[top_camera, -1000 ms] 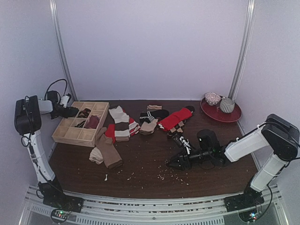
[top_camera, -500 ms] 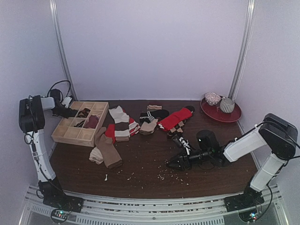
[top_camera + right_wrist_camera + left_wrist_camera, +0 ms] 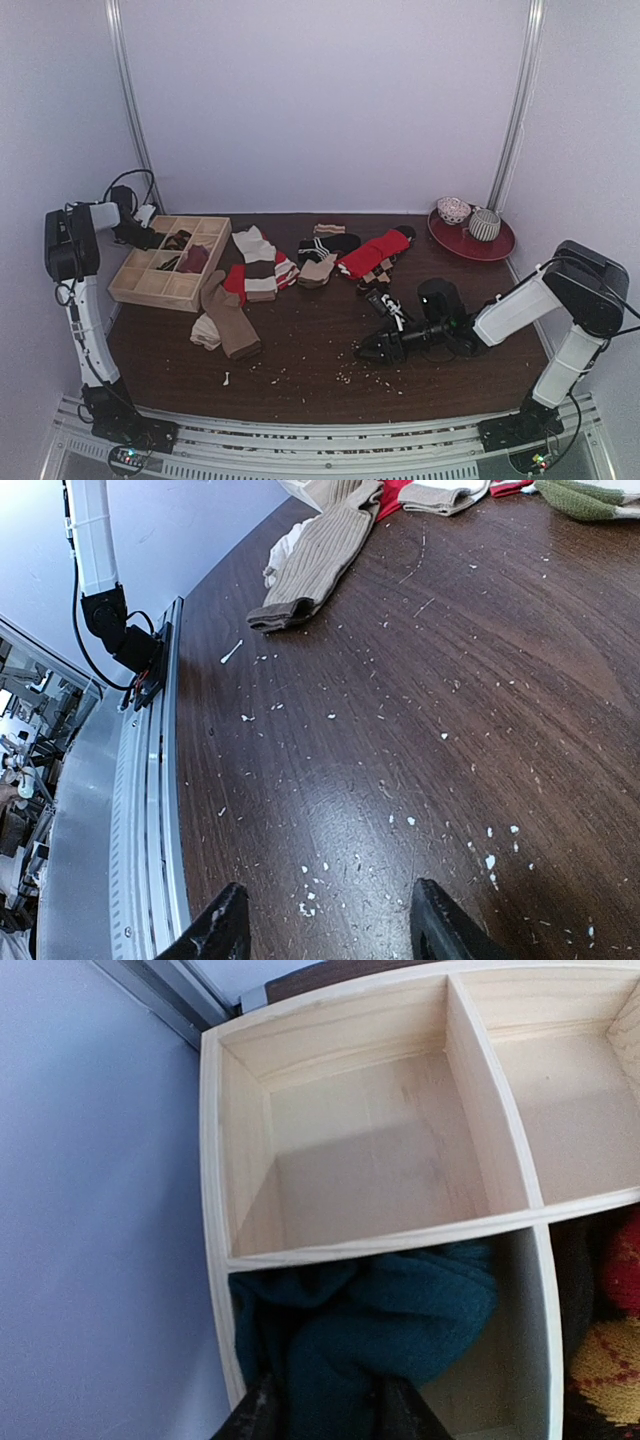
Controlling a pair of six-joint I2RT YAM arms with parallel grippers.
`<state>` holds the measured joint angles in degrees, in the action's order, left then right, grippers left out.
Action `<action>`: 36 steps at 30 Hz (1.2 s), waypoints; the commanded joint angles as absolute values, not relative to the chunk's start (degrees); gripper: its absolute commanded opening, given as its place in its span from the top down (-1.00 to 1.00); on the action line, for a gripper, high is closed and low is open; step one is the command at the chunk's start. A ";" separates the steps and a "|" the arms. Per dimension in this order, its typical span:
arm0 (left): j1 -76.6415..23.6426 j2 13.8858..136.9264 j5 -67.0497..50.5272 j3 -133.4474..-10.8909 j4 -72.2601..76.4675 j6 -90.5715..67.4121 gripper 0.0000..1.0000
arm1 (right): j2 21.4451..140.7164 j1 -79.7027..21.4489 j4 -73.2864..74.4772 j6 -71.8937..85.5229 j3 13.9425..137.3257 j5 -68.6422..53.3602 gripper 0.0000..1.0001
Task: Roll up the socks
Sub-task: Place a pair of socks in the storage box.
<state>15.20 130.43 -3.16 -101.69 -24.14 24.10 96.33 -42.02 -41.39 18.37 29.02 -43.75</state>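
Note:
A dark teal sock roll (image 3: 410, 1310) lies in a left-side compartment of the wooden box (image 3: 400, 1242), which stands at the table's left (image 3: 150, 290). My left gripper (image 3: 325, 1400) hangs over it, jaws parted, one finger on each side of the roll. In the top view the left gripper (image 3: 135, 236) is at the box's back-left corner. A black sock with yellow and red pattern (image 3: 610, 1360) fills the neighbouring compartment. Loose socks lie mid-table: tan (image 3: 230, 320), striped (image 3: 258, 262), red (image 3: 372, 252). My right gripper (image 3: 330, 920) is open, low over bare wood (image 3: 365, 350).
A red plate (image 3: 500, 250) with two small bowls sits at the back right. White crumbs are scattered over the dark table (image 3: 420, 780). The tan socks (image 3: 320, 555) lie ahead of the right gripper. The metal rail (image 3: 150, 810) marks the near edge.
The left gripper's jaws have parted around the teal sock roll, and the left arm has shifted slightly at the box's corner. The right arm has barely moved.

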 commanded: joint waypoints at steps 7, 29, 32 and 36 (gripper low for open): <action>16.62 127.75 -1.21 -101.69 -27.53 22.86 0.16 | 94.69 -41.66 -41.50 18.05 29.90 -44.21 -0.11; 16.66 119.66 -6.91 -104.36 -28.86 20.91 -0.21 | 93.70 -41.62 -40.39 17.66 30.04 -43.91 -0.11; 16.61 118.64 -9.42 -104.64 -27.99 19.91 0.12 | 93.90 -41.66 -40.39 17.81 30.13 -43.92 -0.10; 16.38 120.65 -8.86 -105.70 -28.81 19.53 0.59 | 93.72 -41.67 -40.53 18.00 30.06 -43.85 -0.11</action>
<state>16.40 120.53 -6.94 -103.33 -28.82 20.49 94.85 -42.02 -40.77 18.24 29.02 -43.77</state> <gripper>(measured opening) 0.268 0.554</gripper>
